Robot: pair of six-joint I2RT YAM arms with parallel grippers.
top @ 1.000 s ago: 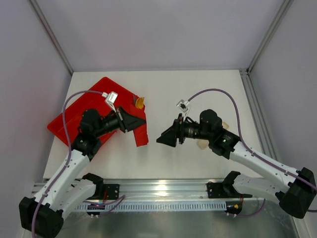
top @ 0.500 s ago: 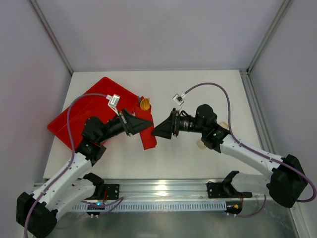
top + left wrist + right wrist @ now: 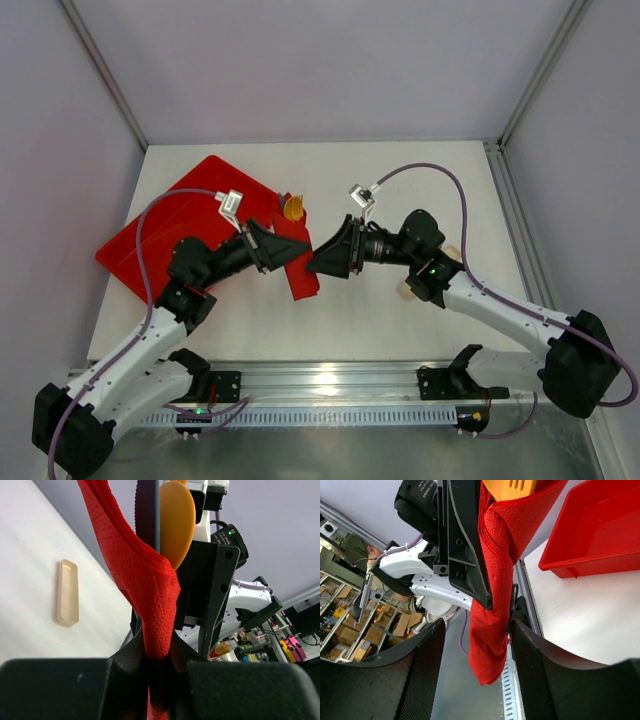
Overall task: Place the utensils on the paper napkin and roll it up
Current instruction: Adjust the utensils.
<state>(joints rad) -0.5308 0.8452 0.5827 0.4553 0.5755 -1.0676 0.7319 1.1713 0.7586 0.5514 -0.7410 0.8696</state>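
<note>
My left gripper (image 3: 300,250) is shut on the red paper napkin (image 3: 305,283), bunched and held in the air right of the tray. The left wrist view shows the napkin (image 3: 150,580) pinched between my left gripper's (image 3: 159,656) jaws. An orange-tan utensil end (image 3: 292,208) sticks out of the napkin's top, also seen in the left wrist view (image 3: 177,520). My right gripper (image 3: 313,262) is open. In the right wrist view the napkin's hanging end (image 3: 495,610) lies between my right gripper's (image 3: 479,640) spread fingers, apart from them. A pale tan shallow dish lies on the table.
The large red plastic tray (image 3: 160,235) sits at the left of the white table, also seen in the right wrist view (image 3: 600,535). Pale pieces (image 3: 408,291) lie on the table under my right arm. The metal rail (image 3: 330,400) runs along the near edge.
My left gripper carried the napkin right, off the tray. My right gripper moved left to meet it, and its open fingers now flank the napkin's hanging end.
</note>
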